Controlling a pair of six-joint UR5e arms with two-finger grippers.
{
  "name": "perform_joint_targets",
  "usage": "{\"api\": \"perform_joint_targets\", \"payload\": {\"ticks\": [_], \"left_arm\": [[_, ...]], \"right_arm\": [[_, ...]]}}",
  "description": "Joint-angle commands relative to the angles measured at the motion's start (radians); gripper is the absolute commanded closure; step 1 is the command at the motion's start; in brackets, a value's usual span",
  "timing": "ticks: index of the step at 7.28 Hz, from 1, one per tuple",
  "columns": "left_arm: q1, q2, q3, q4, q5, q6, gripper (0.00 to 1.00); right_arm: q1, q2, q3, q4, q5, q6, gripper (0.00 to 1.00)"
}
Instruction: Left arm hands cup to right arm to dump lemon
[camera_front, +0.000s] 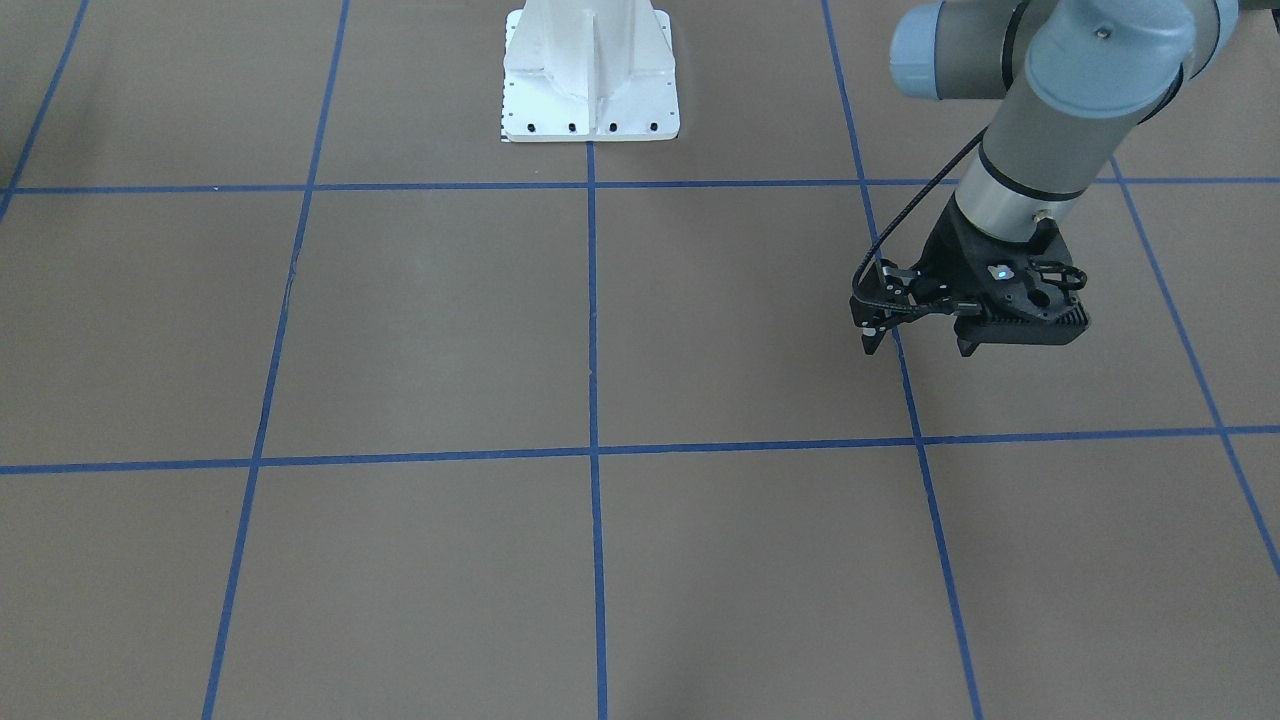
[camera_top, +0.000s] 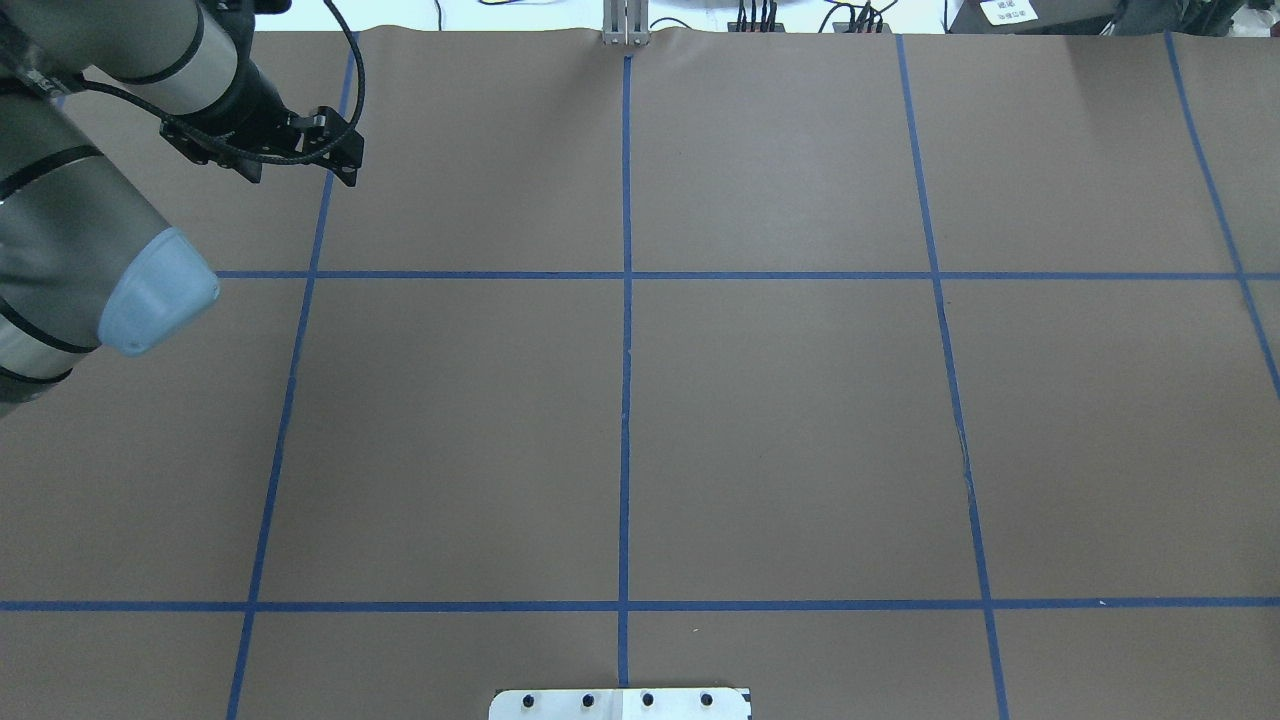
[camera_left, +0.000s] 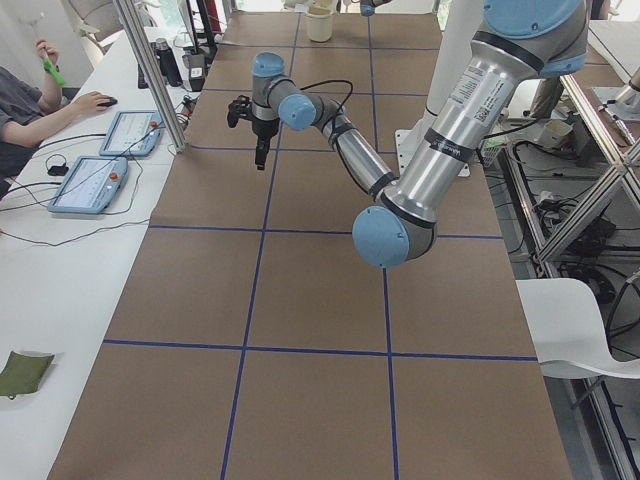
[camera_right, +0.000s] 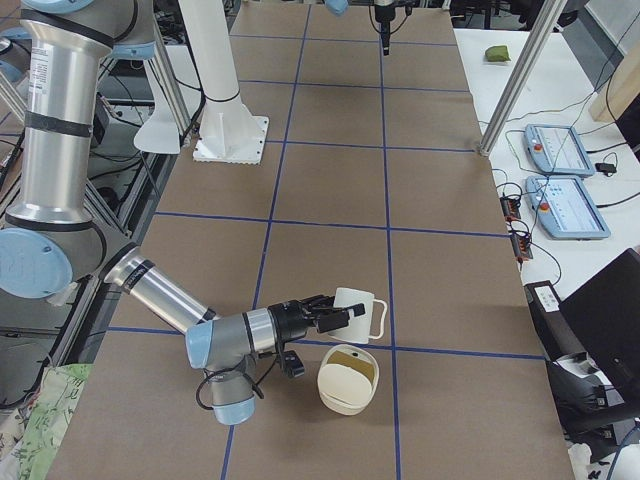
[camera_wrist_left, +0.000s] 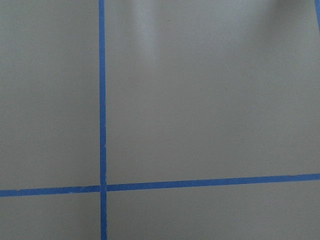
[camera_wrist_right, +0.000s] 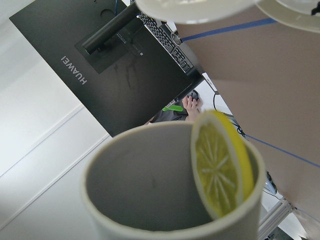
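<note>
The cup (camera_right: 360, 303) is a small white mug with a loop handle. It is held above the near end of the table in the right side view, on the robot's right. Its handle points to the right. The black fingers of the right gripper (camera_right: 338, 314) reach it from the left. It does not touch the table.

Up close, the cup (camera_wrist_right: 150, 200) is grey inside and its round mouth faces the camera. The lemon (camera_wrist_right: 217, 165) is a thin yellow slice with pale lines like spokes. It stands on its edge inside the mouth, leans on the right wall, and pokes out past the rim.
</note>
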Motion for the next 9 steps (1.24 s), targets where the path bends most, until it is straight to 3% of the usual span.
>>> {"api": "perform_joint_targets", "payload": {"ticks": [1, 5, 9], "left_arm": [[0.001, -0.015, 0.000, 0.013, 0.002, 0.000, 0.00], [0.001, -0.015, -0.006, 0.016, 0.002, 0.000, 0.00], [0.002, -0.013, -0.006, 0.016, 0.002, 0.000, 0.00]], "right_arm": [[0.004, 0.003, 0.001, 0.000, -0.002, 0.004, 0.89], [0.006, 0.011, 0.016, 0.002, 0.007, -0.052, 0.88], [0.004, 0.029, 0.018, -0.001, 0.048, -0.401, 0.88]]}}
